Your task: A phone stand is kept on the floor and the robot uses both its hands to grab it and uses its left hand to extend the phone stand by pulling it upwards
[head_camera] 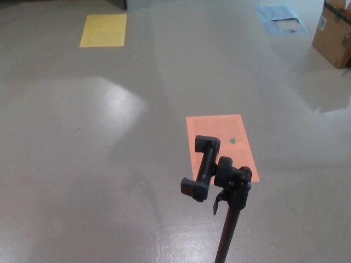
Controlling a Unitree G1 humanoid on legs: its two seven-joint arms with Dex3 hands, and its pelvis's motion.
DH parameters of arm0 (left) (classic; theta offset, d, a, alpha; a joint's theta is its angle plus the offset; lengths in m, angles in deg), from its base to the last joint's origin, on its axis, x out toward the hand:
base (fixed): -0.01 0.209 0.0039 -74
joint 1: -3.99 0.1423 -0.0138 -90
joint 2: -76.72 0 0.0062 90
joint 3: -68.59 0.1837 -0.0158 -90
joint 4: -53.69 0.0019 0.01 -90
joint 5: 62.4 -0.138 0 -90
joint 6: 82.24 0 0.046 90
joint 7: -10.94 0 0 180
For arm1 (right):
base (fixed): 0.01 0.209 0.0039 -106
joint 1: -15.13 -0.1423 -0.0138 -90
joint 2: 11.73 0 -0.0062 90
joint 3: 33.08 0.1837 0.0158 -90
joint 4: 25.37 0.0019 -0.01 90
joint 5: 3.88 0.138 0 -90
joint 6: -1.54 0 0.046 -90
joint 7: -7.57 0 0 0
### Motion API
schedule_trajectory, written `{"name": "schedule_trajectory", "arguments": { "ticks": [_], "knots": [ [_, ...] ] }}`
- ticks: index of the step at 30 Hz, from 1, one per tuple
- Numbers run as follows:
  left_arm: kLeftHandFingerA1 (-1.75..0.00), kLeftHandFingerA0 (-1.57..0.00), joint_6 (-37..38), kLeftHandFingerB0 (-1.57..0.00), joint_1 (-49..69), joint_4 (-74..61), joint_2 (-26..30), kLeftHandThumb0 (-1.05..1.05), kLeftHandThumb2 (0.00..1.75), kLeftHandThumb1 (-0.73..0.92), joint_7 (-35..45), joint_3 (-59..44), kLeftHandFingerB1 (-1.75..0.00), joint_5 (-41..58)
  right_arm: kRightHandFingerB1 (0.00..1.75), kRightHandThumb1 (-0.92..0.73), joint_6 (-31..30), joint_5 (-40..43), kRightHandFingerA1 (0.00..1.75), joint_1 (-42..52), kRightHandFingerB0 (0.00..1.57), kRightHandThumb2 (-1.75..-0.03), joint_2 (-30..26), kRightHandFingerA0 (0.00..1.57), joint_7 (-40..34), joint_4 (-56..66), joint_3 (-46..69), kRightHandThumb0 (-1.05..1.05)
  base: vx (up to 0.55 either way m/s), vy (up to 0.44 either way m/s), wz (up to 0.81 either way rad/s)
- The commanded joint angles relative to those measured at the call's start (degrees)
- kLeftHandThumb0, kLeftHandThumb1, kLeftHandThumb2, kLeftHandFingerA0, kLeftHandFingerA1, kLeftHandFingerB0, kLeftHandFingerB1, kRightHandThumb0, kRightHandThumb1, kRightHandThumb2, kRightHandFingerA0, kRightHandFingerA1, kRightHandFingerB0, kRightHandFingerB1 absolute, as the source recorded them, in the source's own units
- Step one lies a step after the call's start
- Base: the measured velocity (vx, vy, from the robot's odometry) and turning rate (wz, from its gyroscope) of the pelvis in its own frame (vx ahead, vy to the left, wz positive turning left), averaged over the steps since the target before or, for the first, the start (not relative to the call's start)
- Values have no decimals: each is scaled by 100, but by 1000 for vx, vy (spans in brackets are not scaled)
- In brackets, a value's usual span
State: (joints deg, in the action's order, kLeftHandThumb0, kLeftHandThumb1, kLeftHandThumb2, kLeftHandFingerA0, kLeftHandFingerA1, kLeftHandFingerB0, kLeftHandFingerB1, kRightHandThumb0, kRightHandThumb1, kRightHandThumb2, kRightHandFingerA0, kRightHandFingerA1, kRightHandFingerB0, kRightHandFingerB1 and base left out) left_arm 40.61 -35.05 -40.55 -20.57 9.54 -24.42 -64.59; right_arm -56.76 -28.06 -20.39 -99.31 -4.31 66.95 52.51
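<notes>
The phone stand (227,219) rises from the bottom edge of the head view, a thin black pole with a ball head. Its black phone clamp (202,167) tilts off to the left at the top. The stand's base lies below the picture and is hidden. Neither of my hands shows in this view, and nothing touches the visible part of the stand.
An orange rectangle (219,129) with a small green dot lies on the grey floor behind the stand. A yellow rectangle (103,29) is at the far left, a blue sheet (278,13) at the far right, and a cardboard box (333,32) by the right edge.
</notes>
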Motion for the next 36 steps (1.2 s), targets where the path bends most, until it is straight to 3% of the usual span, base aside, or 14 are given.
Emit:
{"name": "schedule_trajectory", "arguments": {
  "ticks": [1, 4, 7, 9, 11, 13, 14, 15, 18, 19, 20, 23, 24, 36],
  "knots": [
    [-22, -3, 2275, -13, 477, 1261, 280, -83, 106, 66, 466, -783, -34, 1020, 0, -72, 1176, -1019, 0, 636, 0, -61, 133, 0, -1486, -574, 98, -86, 0, 0, 0],
    [-25, -11, 2239, -10, 343, 1626, 238, -96, 84, 70, 461, -882, -34, 1005, 9, -66, 1167, -668, 14, 582, 0, -104, 174, 0, -1272, -697, 106, -105, 0, 0, 0],
    [-27, -13, 2232, -18, 123, 1953, 245, -86, 67, 85, 494, -918, -30, 945, 0, -56, 1112, -549, 26, 458, 0, -89, 57, 0, -1097, -794, 139, -85, 0, 0, 0],
    [-37, 0, 2395, -20, 91, 2093, 196, -85, 106, 67, 467, -891, -47, 829, 4, -59, 1132, -729, 31, 429, 0, -96, -43, 8, -1215, -831, 210, -98, 0, 0, 0],
    [-28, -10, 2511, -17, 156, 2082, 171, -89, 73, 77, 490, -845, -31, 785, 3, -60, 1070, -1077, 34, 362, 0, -99, -138, 12, -1425, -878, 212, -101, 0, 0, 0],
    [-36, 0, 2678, -19, 141, 2142, 189, -83, 107, 69, 409, -884, -47, 589, 0, -63, 944, -1195, 32, 383, 0, -101, -141, 9, -1432, -792, 184, -105, 0, 0, 0],
    [-28, -12, 2779, -18, 115, 2180, 177, -82, 68, 88, 354, -906, -29, 482, 8, -58, 887, -1300, 32, 385, 0, -101, -136, 4, -1505, -761, 179, -97, 0, 0, 0],
    [-50, 0, 2925, 0, 34, 2310, 153, -36, 108, 50, 258, -962, -47, 338, 1, -59, 840, -1381, 32, 376, 0, -99, -137, 1, -1575, -776, 173, -103, 0, 0, 0],
    [-50, 0, 2947, 0, -37, 2402, 81, -35, 110, 52, 110, -1076, -47, 213, 6, -58, 774, -1580, 39, 395, 0, -100, -166, 0, -1716, -747, 159, -100, 0, 0, 0],
    [-50, 0, 2965, 0, -46, 2459, 70, -35, 109, 52, 92, -1109, -46, 207, 0, -68, 739, -1575, 46, 416, 0, -61, -175, 3, -1689, -732, 149, -87, 0, 0, 0],
    [-50, 0, 2944, 0, -36, 2456, 59, -36, 109, 50, 75, -1136, -47, 210, 1, -58, 718, -1494, 37, 448, 0, -98, -166, 0, -1603, -722, 135, -103, 0, 0, 0],
    [-50, 0, 2990, 0, -62, 2555, 80, -36, 109, 51, 129, -1180, -47, 273, 3, -56, 616, -1676, 39, 490, 0, -96, -180, 0, -1753, -724, 117, -100, 0, 0, 0],
    [-28, -16, 2996, -21, -62, 2548, 82, -76, 69, 90, 192, -1159, -28, 360, 13, -51, 606, -1711, 39, 434, 0, -95, -178, 2, -1827, -791, 106, -89, 0, 0, 0],
    [-28, -18, 3178, -22, -154, 2679, 81, -74, 68, 90, 296, -1175, -28, 464, 0, -60, 618, -1683, 45, 380, 0, -77, -241, 3, -1820, -762, 15, -81, 0, 0, 0]
  ]
}}
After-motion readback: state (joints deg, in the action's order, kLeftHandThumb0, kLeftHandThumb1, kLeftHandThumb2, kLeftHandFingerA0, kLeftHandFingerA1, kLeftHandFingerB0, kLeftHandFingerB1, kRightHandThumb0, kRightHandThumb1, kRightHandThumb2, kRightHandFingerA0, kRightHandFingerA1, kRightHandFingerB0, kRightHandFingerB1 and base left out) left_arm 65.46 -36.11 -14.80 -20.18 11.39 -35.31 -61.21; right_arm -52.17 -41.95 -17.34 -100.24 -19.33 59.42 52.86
